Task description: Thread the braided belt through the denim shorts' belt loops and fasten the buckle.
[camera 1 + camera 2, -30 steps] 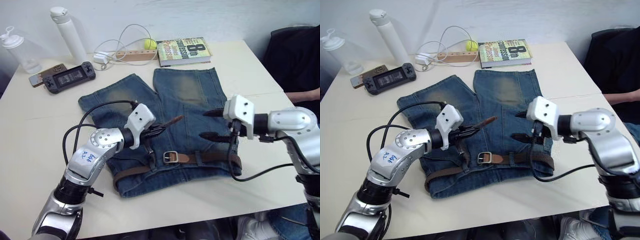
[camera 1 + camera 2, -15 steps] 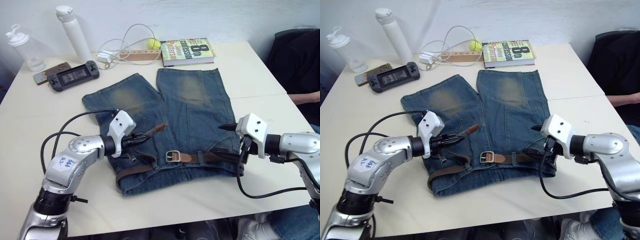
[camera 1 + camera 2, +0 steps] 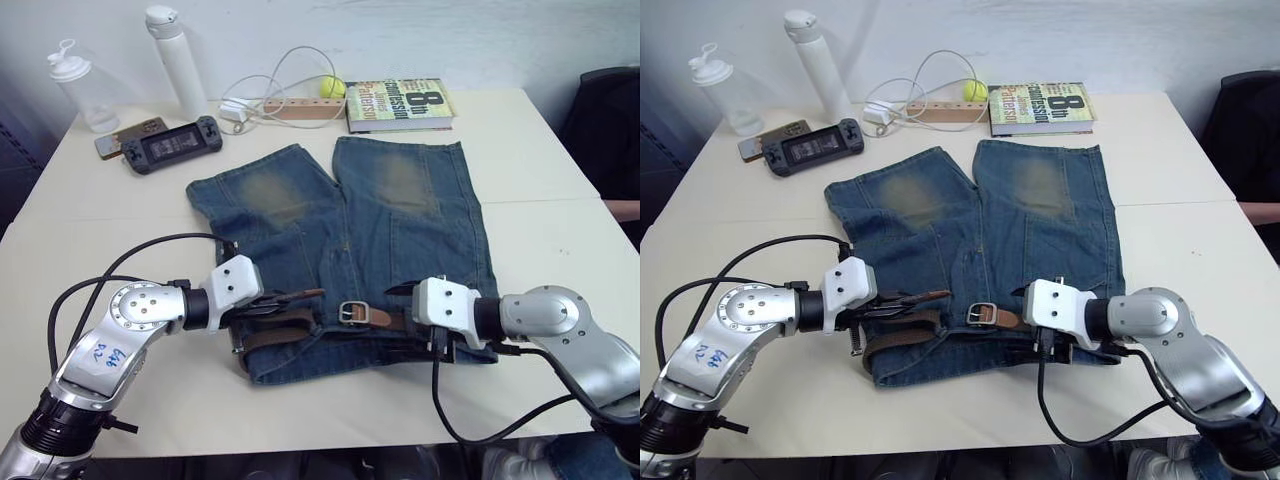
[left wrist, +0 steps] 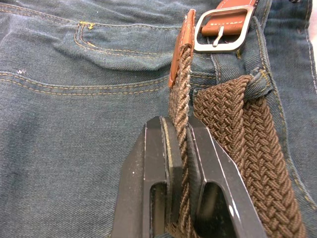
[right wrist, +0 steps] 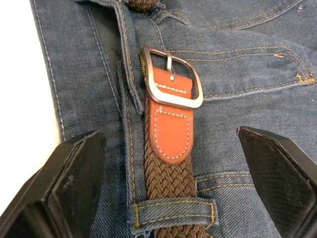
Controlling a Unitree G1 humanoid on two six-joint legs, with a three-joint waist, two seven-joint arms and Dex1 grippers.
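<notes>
Since a second ago my right gripper [image 3: 400,300] has dropped to the waistband, spread wide. Head view: shorts [image 3: 400,200] flat on the table [image 3: 560,170], belt [image 3: 290,335] along the waistband. Left wrist view: my left gripper [image 4: 179,136] is clamped on the belt's tip end, just short of the buckle [image 4: 224,30]. Right wrist view: buckle between my parted fingers [image 5: 69,178], strap through a loop [image 5: 173,208].

Cream bench [image 3: 90,240] carries the denim shorts [image 3: 340,250] at centre; along the far edge stand two bottles [image 3: 180,60], a game controller [image 3: 172,146], white cable [image 3: 270,85], ball [image 3: 331,87], book [image 3: 398,101].
</notes>
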